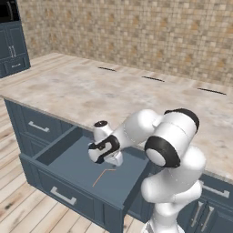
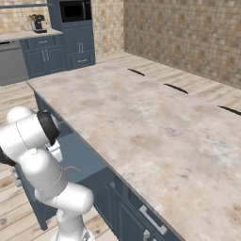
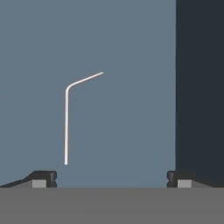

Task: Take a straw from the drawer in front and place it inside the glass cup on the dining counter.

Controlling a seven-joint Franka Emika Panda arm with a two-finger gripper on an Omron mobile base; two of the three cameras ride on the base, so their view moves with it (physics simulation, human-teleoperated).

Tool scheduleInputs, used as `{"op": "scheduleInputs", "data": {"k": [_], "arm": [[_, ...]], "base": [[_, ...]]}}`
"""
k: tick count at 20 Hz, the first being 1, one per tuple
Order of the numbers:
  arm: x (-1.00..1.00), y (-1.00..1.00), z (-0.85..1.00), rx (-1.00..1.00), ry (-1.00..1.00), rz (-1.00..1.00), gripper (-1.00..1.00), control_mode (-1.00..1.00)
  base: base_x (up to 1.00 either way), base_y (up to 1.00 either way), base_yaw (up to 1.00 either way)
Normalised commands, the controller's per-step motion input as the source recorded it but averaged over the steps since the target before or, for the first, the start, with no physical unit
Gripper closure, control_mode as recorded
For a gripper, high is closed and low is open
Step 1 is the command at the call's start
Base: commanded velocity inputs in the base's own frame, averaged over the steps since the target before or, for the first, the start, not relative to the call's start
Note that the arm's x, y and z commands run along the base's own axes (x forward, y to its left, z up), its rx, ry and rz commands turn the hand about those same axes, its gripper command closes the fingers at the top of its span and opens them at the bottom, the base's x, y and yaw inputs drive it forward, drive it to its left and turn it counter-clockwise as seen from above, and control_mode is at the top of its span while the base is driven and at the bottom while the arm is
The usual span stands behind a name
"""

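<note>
Hovering my gripper [image 3: 111,179] over the pulled-out drawer [image 1: 68,157], jaws spread wide and empty; the straw [image 3: 67,127] lies flat on the drawer floor just ahead of one fingertip.

Dining counter [image 1: 113,91]: matt marbled stone top. Drawer [image 1: 73,157]: smooth, matt navy painted panels with a satin metal bar handle [image 1: 63,195]. Straw [image 3: 67,127]: thin, smooth, plastic-looking. Floor [image 1: 13,200]: pale wood planks. Wall [image 1: 150,32]: small rough tiles.

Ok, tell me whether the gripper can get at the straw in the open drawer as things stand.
Probably yes. The drawer is pulled out, the gripper hangs open above its floor, and the straw lies bare with nothing over it.
</note>
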Motion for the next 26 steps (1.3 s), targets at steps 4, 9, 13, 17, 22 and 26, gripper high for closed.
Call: {"op": "scheduleInputs", "data": {"k": [4, 9, 13, 17, 22, 26], "arm": [[0.15, 0.06, -0.36, 0.0, 0.0, 0.01, -1.0, -1.0], [0.12, 0.1, -0.33, 0.0, 0.0, 0.01, -1.0, -1.0], [0.0, 0.04, -0.32, 0.0, -0.01, 0.0, -1.0, -1.0], [0.0, 0.03, -0.29, 0.0, -0.02, 0.0, -1.0, -1.0], [0.32, 0.0, -0.15, 0.0, -0.02, 0.0, -1.0, -1.0], [0.33, 0.0, -0.19, 0.0, 0.0, 0.0, -1.0, -1.0]], "base": [[0.0, 0.0, 0.0], [0.0, 0.0, 0.0], [0.0, 0.0, 0.0], [0.0, 0.0, 0.0], [0.0, 0.0, 0.0], [0.0, 0.0, 0.0]]}}
